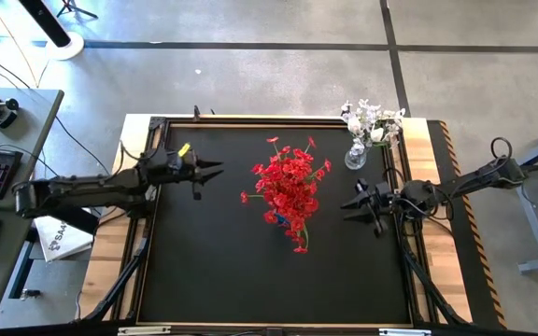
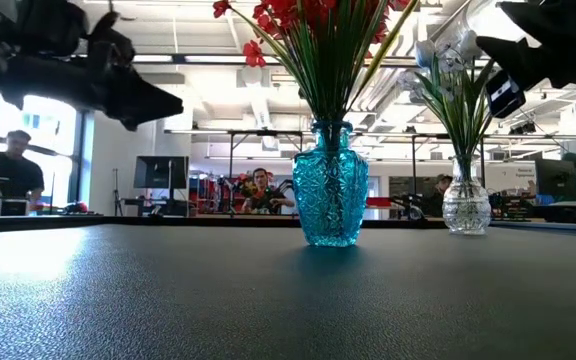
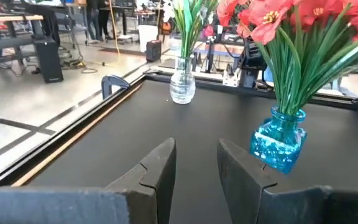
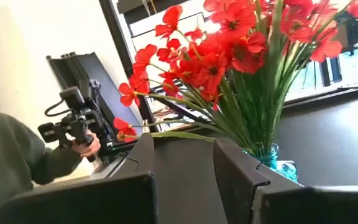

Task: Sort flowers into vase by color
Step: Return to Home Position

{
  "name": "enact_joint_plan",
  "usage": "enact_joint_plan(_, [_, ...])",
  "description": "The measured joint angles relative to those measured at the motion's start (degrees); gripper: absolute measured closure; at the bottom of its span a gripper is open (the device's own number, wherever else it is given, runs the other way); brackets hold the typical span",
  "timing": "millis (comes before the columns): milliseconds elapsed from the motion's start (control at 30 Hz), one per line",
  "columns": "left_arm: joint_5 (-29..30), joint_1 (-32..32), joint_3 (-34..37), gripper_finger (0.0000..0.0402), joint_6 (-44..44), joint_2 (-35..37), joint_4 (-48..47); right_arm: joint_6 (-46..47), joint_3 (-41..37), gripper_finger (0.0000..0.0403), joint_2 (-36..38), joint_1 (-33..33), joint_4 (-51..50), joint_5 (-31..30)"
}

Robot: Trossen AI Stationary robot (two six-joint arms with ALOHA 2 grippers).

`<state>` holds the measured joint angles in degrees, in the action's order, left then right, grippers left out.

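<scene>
**Pincer state.** The left pincer point(image 1: 211, 177) is held left of centre in the high view, above the tabletop point(image 1: 213, 271). Its fingers are parted by a moderate gap and nothing is held. The right pincer point(image 1: 351, 203) is held right of centre. It is likewise parted and empty, as the clear gap between its fingers in the right wrist view confirms.

**Task items.** The red flowers point(image 1: 288, 187) are gathered in the blue vase point(image 2: 330, 190), which stands upright at the centre of the frame between the two pincers and apart from both. The white flowers point(image 1: 372, 121) are set in the clear vase point(image 1: 355, 157) at the upper right, near the tabletop edge and just above the right pincer in the high view. No loose stem is seen on the tabletop, so sorting is judged complete.

**Step in hand: withdrawal to the rest pose.**
1. Each arm should be drawn back toward its own side of the frame, away from the centre.
2. Height should be kept until the blossoms are cleared, since the red sprays spread wider than the vase.
3. Extra care is advised for the right arm, because the clear vase stands close by and looks easily tipped.
4. The fingers may be left parted, as nothing needs to be carried.
</scene>
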<state>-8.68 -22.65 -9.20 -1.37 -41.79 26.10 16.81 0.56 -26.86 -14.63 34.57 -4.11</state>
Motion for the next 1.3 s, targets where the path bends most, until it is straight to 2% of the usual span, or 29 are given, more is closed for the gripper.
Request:
enact_joint_plan(267, [-0.02, -2.39, 3.62, 0.0298, 0.41, 10.88, -5.10, -0.22, -0.02, 0.0325, -0.02, 0.00, -0.02, -2.11])
enact_joint_plan(567, [-2.20, -5.94, 3.85, 0.0298, 0.41, 19.37, -18.58, -0.32, -0.04, 0.0325, -0.04, 0.00, -0.04, -2.30])
enact_joint_plan(767, [-6.55, -5.64, 3.85, 0.0298, -2.74, 25.11, -20.33, -0.32, -0.04, 0.0325, -0.06, 0.00, -0.07, -4.56])
enact_joint_plan(867, [-4.54, -3.09, 4.06, 0.0303, -3.49, 27.81, -20.68, -0.34, -0.04, 0.0325, -0.06, 0.00, -0.16, -7.07])
enact_joint_plan(1067, [2.15, 5.87, 8.57, 0.0338, -4.33, 32.84, -14.89, -0.34, -0.04, 0.0325, -0.08, 0.00, -1.40, -10.50])
enact_joint_plan(1300, [10.40, 14.17, 8.49, 0.0382, -0.37, 34.40, -18.90, 2.19, -0.04, 0.0325, -0.08, 0.00, -1.41, -10.43])
